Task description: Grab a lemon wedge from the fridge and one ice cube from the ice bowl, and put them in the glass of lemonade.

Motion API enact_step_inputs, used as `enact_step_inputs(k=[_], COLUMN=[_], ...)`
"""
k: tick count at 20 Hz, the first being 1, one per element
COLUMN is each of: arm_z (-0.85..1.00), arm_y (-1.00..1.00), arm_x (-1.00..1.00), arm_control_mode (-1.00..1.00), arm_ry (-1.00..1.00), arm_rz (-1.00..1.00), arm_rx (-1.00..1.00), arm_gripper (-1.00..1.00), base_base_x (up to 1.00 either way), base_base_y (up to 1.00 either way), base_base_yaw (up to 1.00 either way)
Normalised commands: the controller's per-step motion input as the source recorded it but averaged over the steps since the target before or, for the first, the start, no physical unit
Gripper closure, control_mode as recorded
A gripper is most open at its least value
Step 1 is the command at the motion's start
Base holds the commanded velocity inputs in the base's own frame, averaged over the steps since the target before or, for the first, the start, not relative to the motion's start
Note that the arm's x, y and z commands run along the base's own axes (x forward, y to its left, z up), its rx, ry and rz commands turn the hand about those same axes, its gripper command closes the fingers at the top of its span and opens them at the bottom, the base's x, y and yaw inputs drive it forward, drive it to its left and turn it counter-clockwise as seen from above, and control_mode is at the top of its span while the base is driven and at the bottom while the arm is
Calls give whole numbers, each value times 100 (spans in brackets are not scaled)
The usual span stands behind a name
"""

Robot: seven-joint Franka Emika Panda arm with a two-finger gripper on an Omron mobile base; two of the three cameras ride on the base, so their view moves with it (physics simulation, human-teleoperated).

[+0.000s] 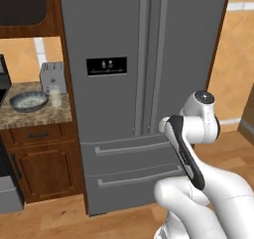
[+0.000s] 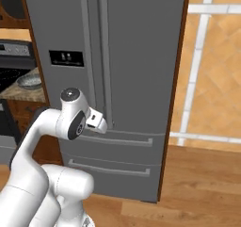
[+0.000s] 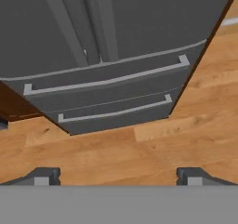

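The tall grey fridge (image 1: 109, 114) (image 2: 136, 56) stands straight ahead with both doors and both lower drawers closed. The lemon wedge is hidden. My gripper (image 3: 118, 175) is open, fingertips (image 3: 44, 175) far apart with nothing between them. It hangs in front of the fridge and looks down at the drawers (image 3: 107, 83) and the floor. My hand (image 2: 96, 120) sits at the height of the door handles' lower ends. On the counter to the left are the ice bowl (image 1: 29, 101) (image 2: 29, 82) and, beside it, the small glass of lemonade (image 1: 55, 97).
A grey toaster (image 1: 52, 77) stands behind the glass on the granite counter (image 1: 44, 116). Wooden cabinets (image 1: 42, 163) are below it, with a dark stove (image 2: 14, 56) further left. Wood floor (image 3: 153, 144) lies before the fridge and a tiled wall (image 2: 212, 70) is on its right.
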Motion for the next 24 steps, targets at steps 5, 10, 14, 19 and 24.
enact_step_inputs(k=[5, 10, 14, 19, 24], arm_z=[0, 0, 2, 46, 93], arm_y=[0, 0, 0, -34, -7], arm_x=[0, 0, -5, 4, 43], arm_control_mode=[100, 100, -100, -100, -100], arm_ry=[0, 0, -4, -44, -53], arm_rz=[0, 0, 0, 6, 22], arm_rx=[0, 0, 0, 3, 2], arm_gripper=[-100, -100, -100, -100, -100], base_base_x=[-18, 0, 0, 0, 0], base_base_y=[32, 6, 0, 0, 0], base_base_yaw=[7, 3, 0, 0, 0])
